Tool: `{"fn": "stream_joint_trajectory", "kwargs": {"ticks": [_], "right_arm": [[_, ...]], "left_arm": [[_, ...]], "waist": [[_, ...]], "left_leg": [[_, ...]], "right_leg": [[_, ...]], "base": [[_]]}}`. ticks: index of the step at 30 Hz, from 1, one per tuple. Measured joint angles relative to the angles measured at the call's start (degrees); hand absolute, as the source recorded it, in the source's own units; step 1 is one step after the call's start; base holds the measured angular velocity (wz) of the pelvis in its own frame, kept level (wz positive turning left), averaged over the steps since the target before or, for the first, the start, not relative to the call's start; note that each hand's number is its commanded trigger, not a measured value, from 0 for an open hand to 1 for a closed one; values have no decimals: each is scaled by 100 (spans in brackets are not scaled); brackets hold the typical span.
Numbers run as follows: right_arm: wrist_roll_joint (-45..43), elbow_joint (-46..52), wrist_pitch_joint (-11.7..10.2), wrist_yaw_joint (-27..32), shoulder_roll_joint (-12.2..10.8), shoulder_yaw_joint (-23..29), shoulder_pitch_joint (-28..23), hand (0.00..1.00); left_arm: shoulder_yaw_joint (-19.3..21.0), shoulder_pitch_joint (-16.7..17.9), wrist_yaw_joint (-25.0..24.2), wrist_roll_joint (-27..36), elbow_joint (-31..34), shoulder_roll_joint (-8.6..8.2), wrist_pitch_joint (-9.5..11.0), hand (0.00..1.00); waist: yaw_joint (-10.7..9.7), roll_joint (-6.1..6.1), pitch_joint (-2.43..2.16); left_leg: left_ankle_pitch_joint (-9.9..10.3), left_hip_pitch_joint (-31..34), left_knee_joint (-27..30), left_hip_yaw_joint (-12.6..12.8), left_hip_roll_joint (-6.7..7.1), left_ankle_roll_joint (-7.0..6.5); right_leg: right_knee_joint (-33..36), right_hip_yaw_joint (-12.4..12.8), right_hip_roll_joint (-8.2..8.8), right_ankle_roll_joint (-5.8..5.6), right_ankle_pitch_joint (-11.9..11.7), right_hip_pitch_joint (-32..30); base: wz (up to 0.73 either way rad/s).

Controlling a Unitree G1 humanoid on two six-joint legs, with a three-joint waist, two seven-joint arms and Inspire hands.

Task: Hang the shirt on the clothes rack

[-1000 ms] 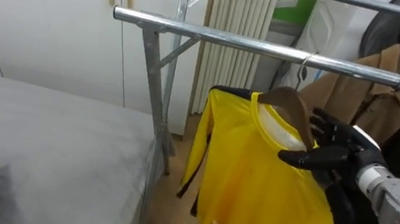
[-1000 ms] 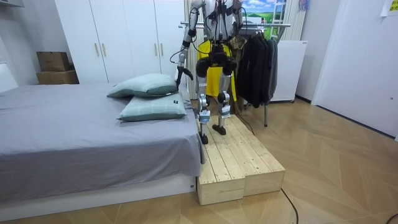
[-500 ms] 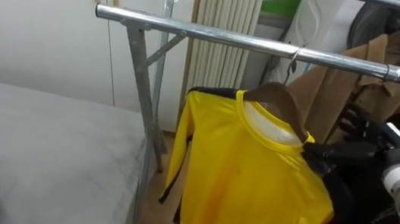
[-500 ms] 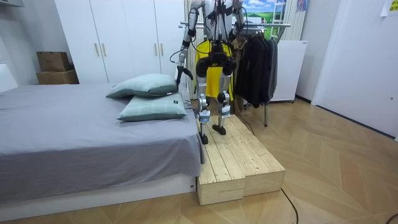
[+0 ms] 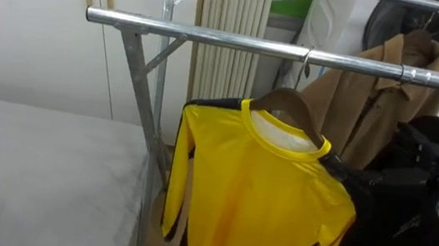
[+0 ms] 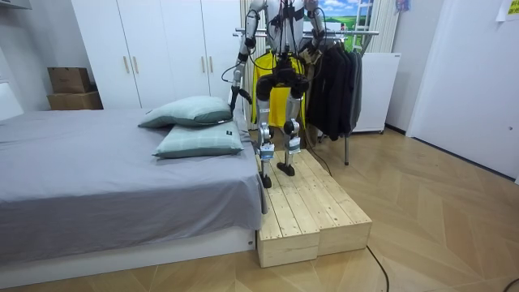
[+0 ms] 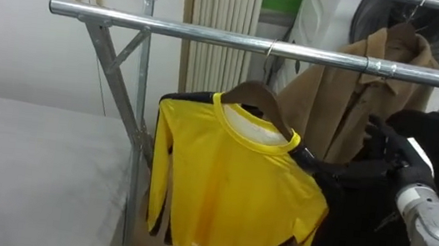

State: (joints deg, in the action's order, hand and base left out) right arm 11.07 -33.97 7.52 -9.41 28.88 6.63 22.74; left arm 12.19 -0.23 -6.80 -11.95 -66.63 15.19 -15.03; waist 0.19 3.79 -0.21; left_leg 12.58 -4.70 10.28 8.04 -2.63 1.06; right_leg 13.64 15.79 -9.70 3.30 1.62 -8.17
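Right hand point(image 7: 395, 161), fingers spread, reaches to the lower shoulder of the yellow shirt point(image 7: 229, 183), which hangs tilted on a wooden hanger point(image 7: 261, 94) hooked over the metal rail point(image 7: 172, 26), beside a tan coat point(image 7: 349, 89). Left hand point(image 6: 233, 96) hangs low.

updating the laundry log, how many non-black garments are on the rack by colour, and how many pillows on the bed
yellow shirt: 1
tan coat: 1
pillows: 2
total: 4
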Motion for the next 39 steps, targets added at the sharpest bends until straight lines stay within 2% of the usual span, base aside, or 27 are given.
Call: {"fn": "stream_joint_trajectory", "kwargs": {"ticks": [5, 8, 13, 18, 21, 23, 25, 31, 33, 35, 39], "right_arm": [[-23, 391, 0, -98, -1, 150, -565, 0], [-228, 581, 1, -146, -47, 141, -847, 0], [-581, 860, -12, -126, -53, 155, -1312, 0], [-759, 1050, -31, -121, -140, 154, -1784, 0], [-697, 1000, -55, -126, -173, 151, -1951, 0], [-673, 807, -68, -110, -259, 145, -2010, 0], [-629, 634, -89, -54, -360, 146, -2052, 0], [-363, 321, -473, 68, -636, 149, -2397, 0], [-355, 151, -504, 63, -755, 148, -2452, 0], [-271, 17, -530, 76, -879, 149, -2559, 0], [-132, -375, -673, 100, -1170, 137, -2744, 0]], "left_arm": [[86, 40, -7, 0, 1, 2, 12, 0], [89, 139, -7, 69, 3, 44, 44, 0], [95, 209, -8, 118, 14, 57, 102, 0], [81, 244, -7, 103, 13, 58, 137, 0], [-44, 248, -3, 107, 14, 57, 164, 0], [-126, 271, -2, 108, 20, 57, 195, 0], [-141, 275, 5, 107, 19, 56, 249, 0], [-118, 316, 154, 102, 20, 51, 525, 0], [-118, 316, 207, 103, 21, 11, 584, 0], [-120, 320, 244, 108, 20, -65, 682, 0], [-156, 451, 253, 135, 19, -84, 891, 0]], "waist": [[-22, 24, -3], [-150, 73, 3], [-178, 91, -3], [-166, 85, -3], [-171, 30, 29], [-170, -18, 57], [-164, -38, 61], [-137, -118, 54], [-146, -147, 64], [-160, -226, 76], [-186, -296, 39]], "left_leg": [[2, 0, 1, 47, -3, -2], [5, 3, -2, 111, -3, -7], [32, -4, 21, 166, 1, -29], [32, -20, 2, 224, -13, -29], [42, -13, 6, 226, -15, -38], [45, -68, -11, 226, -18, -44], [45, -105, -59, 228, -23, -43], [62, -100, -56, 276, -62, -15], [66, -90, -59, 287, -71, -9], [66, -88, -83, 288, -74, -9], [77, -122, -100, 277, -105, 11]], "right_leg": [[-2, 176, -41, -63, 43, 6], [-7, 261, -58, -83, 30, 4], [-22, 299, -72, -108, 9, 4], [-95, 216, -47, -52, -73, 5], [-111, 225, -48, -91, -48, 17], [-119, 228, -52, -96, -43, 63], [-116, 226, -61, -90, -38, 83], [-120, 274, -117, -45, -54, 53], [-112, 284, -131, -25, -57, 35], [-99, 296, -134, -3, -39, 32], [-86, 242, -134, 39, -28, 59]], "base": [[-5], [-10], [-5], [-4], [0], [0], [0], [-5], [-4], [0], [2]]}}
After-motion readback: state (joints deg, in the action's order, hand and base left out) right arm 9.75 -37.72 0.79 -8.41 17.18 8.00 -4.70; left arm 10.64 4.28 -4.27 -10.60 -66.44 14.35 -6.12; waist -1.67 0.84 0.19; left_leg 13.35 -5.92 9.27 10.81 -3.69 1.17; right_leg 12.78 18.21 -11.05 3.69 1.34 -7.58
